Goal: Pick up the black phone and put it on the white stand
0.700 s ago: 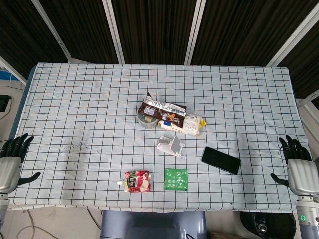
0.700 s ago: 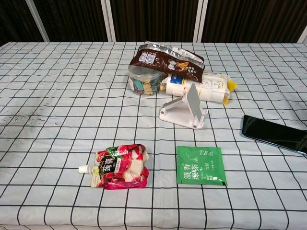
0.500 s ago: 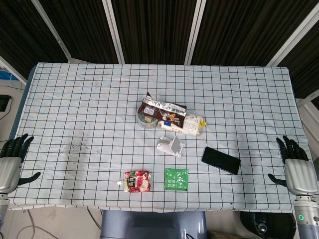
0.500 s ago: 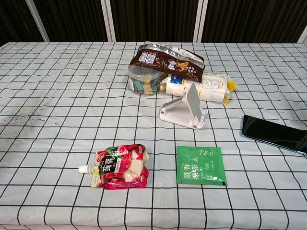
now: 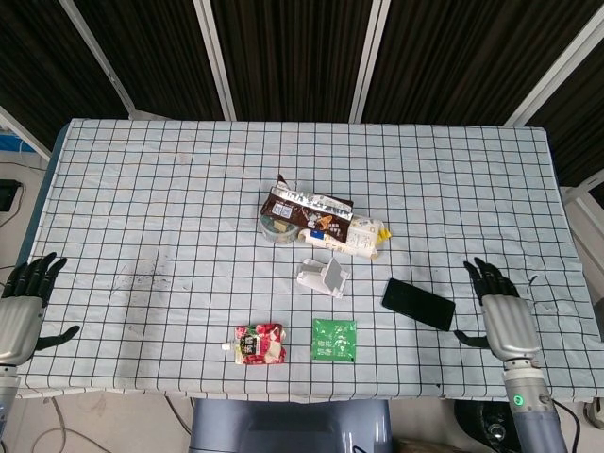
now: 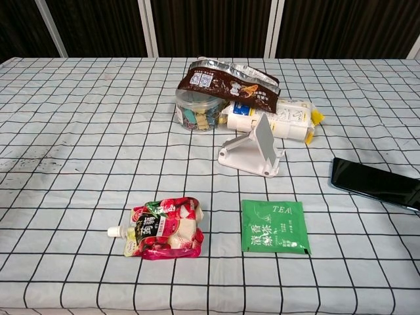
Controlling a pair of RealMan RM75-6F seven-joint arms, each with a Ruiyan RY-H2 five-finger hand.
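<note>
The black phone (image 5: 418, 304) (image 6: 374, 183) lies flat on the checked tablecloth, right of centre. The white stand (image 5: 323, 276) (image 6: 252, 152) sits just left of it, its back plate tilted up. My right hand (image 5: 501, 311) hovers over the cloth a short way right of the phone, fingers spread and holding nothing. My left hand (image 5: 21, 307) stays at the table's left edge, fingers spread and empty. Neither hand shows in the chest view.
Behind the stand lie a brown snack bag (image 5: 307, 209) over a clear tub (image 6: 195, 112) and a white-yellow packet (image 5: 362, 237). A red drink pouch (image 5: 258, 343) and a green tea sachet (image 5: 334, 339) lie near the front edge.
My right hand has moved left from the table's right edge toward the phone. The left hand and all objects have stayed put.
</note>
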